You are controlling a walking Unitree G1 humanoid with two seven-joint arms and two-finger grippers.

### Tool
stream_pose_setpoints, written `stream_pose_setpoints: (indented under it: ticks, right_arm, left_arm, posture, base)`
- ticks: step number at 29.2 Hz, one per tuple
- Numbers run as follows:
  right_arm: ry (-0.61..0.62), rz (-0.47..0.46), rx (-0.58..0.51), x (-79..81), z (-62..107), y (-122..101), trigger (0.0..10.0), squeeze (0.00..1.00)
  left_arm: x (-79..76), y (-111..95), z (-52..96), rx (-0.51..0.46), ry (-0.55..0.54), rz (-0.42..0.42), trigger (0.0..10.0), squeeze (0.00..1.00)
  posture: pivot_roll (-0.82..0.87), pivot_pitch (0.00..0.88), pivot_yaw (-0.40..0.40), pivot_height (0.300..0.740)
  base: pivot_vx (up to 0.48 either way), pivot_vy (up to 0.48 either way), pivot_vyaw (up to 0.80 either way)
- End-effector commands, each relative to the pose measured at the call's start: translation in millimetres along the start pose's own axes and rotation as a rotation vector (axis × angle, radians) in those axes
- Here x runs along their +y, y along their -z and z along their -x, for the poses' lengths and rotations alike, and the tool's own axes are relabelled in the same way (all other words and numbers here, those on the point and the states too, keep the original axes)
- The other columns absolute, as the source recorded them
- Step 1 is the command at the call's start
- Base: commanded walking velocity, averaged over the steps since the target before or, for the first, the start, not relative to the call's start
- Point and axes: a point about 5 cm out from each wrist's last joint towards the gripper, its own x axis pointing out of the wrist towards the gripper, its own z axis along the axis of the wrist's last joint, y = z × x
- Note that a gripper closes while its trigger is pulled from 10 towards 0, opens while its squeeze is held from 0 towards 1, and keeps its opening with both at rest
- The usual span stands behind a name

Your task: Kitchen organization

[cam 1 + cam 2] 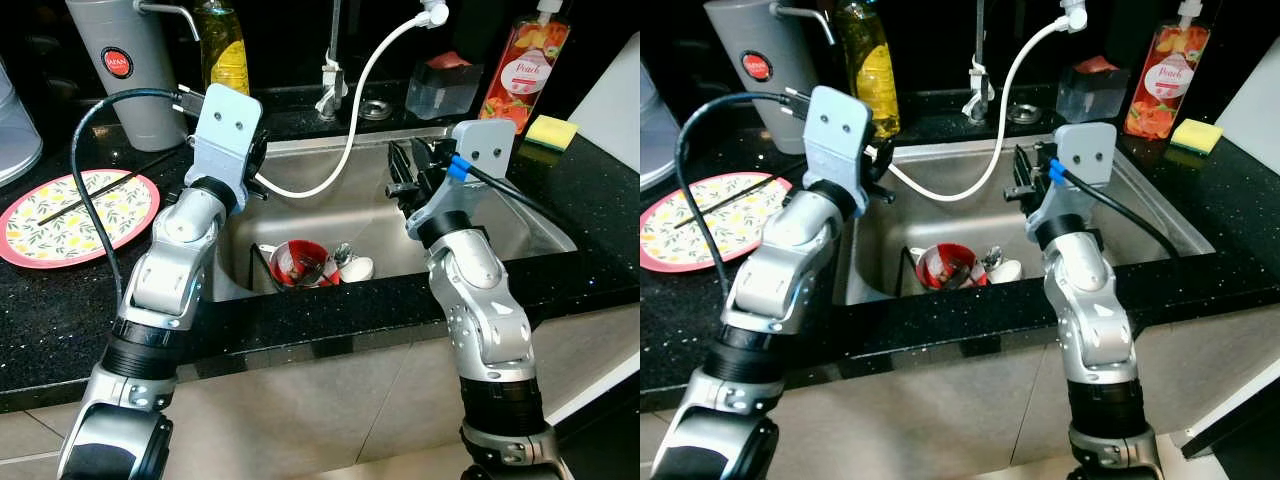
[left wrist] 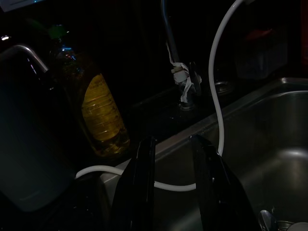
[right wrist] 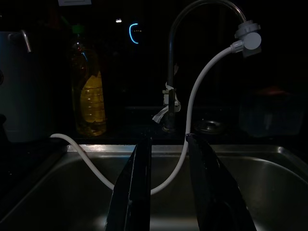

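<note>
- From the head camera I've got both arms up over the steel sink. The left gripper sits at the sink's left rim, the right gripper over the basin toward its right side.
- Both wrist views give me the fingers properly: each pair is parted with a clear gap and nothing between them. From the head views I can barely see the left gripper's fingers, since the wrist housing blocks most of them.
- Down in the sink near the front wall there's a red bowl with some cutlery and a white dish just beside it. The left wrist view catches only a sliver of that pile in its corner.
- A white hose loops from the tap head down into the basin and up over the left rim. The right wrist view shows the whole faucet arch.
- On the counter left of the sink sits a floral plate with a dark stick-like thing across it, plus a grey jug and a yellow oil bottle behind.
- Right side at the back: a peach soap bottle, a yellow sponge and a clear container.
</note>
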Motion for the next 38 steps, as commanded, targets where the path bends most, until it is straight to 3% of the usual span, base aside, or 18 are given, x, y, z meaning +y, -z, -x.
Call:
stream_pose_setpoints:
  ticks: [1,32,35,38]
  right_arm:
    - [0.002,-0.004,0.005,0.1,-2.5,1,10.0,0.0]
    - [0.002,-0.002,0.006,-0.2,-2.4,1,10.0,0.0]
    - [0.032,0.013,0.032,-7.7,1.0,9,10.0,0.0]
    - [0.11,0.046,0.063,-25.9,5.9,16,10.0,0.0]
  left_arm:
    - [-1.3,-2,-2.3,-0.008,0.002,-0.001,10.0,0.0]
    - [-1.8,-1,-1.3,-0.002,0.005,-0.001,10.0,0.0]
    - [0.9,3,4.1,0.018,0.009,-0.003,10.0,0.0]
    - [9.3,2,10.5,0.018,-0.027,-0.003,10.0,0.0]
  posture:
    - [0.04,0.0,0.004,0.74]
    - [0.04,0.0,0.001,0.74]
    - [0.04,0.0,0.002,0.74]
    - [0.04,0.0,0.002,0.74]
  base:
    - [0.0,0.0,0.0]
    - [0.0,0.0,0.0]
    - [0.0,0.0,0.0]
    - [0.0,0.0,0.0]
